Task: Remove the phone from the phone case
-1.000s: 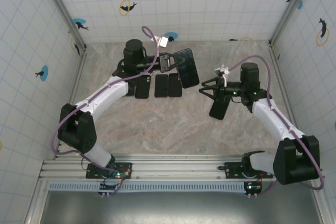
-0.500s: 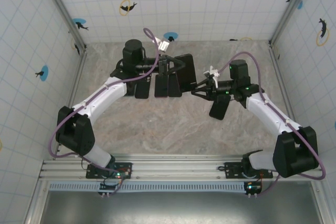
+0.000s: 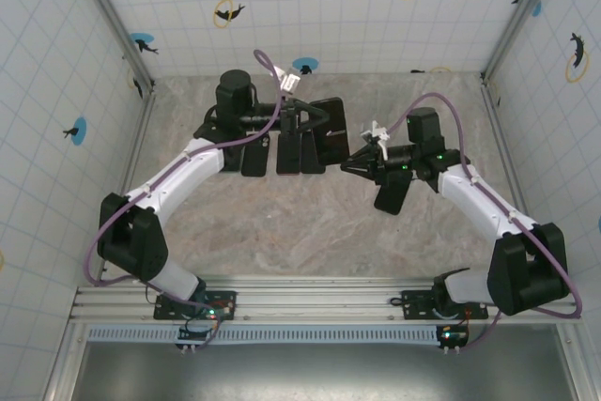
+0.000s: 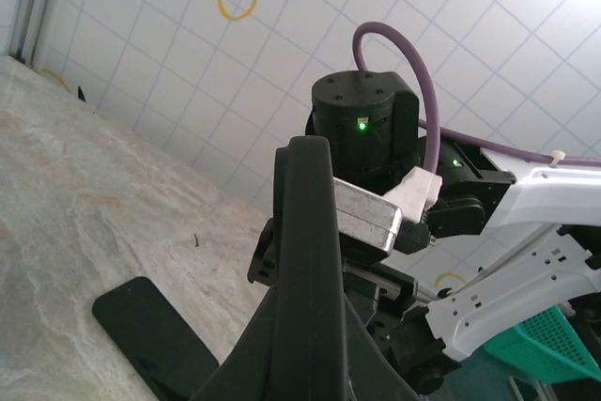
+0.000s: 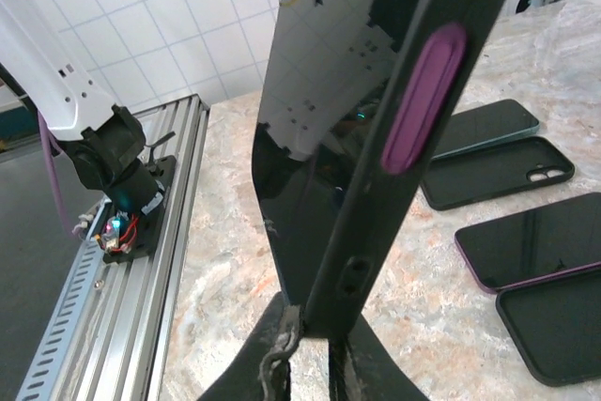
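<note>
A black phone case (image 3: 331,131) with the phone in it hangs above the table's far middle, between both arms. My left gripper (image 3: 302,125) is shut on its far end; the left wrist view has the case's black edge (image 4: 305,260) running up between the jaws. My right gripper (image 3: 351,164) is nearly shut on the opposite end. In the right wrist view the glossy phone screen (image 5: 319,138) and the case's side with a purple button (image 5: 423,100) rise from between the fingers (image 5: 272,354).
Dark phones and empty cases lie flat in a row under the left gripper (image 3: 254,159) (image 3: 288,154) (image 3: 312,152). Another dark phone (image 3: 392,194) lies below the right wrist. Tiled walls enclose the table on three sides.
The right arm moved left to the held phone case and its jaws nearly closed on the case's end. The left arm turned the case slightly and kept its grip.
</note>
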You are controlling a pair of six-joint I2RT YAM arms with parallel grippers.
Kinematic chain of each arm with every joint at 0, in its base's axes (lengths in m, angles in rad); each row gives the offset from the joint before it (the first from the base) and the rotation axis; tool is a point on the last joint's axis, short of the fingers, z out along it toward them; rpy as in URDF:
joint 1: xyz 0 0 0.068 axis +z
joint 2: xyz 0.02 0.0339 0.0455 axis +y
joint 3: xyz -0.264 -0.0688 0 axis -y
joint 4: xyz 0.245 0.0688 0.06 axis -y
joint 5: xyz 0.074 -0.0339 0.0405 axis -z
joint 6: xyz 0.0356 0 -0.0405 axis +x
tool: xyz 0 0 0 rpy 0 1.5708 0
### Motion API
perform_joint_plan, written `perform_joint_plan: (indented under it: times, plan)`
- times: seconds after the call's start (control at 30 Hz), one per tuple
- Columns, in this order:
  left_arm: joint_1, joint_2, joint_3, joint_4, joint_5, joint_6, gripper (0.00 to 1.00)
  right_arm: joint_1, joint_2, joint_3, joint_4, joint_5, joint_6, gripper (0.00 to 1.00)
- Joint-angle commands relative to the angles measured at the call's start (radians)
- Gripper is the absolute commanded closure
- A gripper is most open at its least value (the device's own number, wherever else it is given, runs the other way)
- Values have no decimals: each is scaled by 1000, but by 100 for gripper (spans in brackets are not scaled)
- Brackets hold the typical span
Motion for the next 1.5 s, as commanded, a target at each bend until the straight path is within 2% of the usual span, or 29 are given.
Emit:
perform_joint_plan:
  times: [0.0, 0.13, 0.37, 0.93, 1.47]
  plan:
    - [-3, -35, -1, 18, 56, -15, 100, 15, 7, 55, 7, 19, -45, 88]
    - [-3, -37, -7, 12, 68, -18, 100, 18, 8, 69, 18, 16, -44, 89]
    - [-3, -38, -8, -24, 64, 12, 100, 25, 12, 71, 36, -21, -20, 82]
    - [-3, -45, -5, -95, 18, 68, 100, 27, 18, 60, 96, -88, 34, 78]
    - [-1, -46, 16, -124, 13, 94, 100, 26, 20, 45, 28, -106, -23, 77]
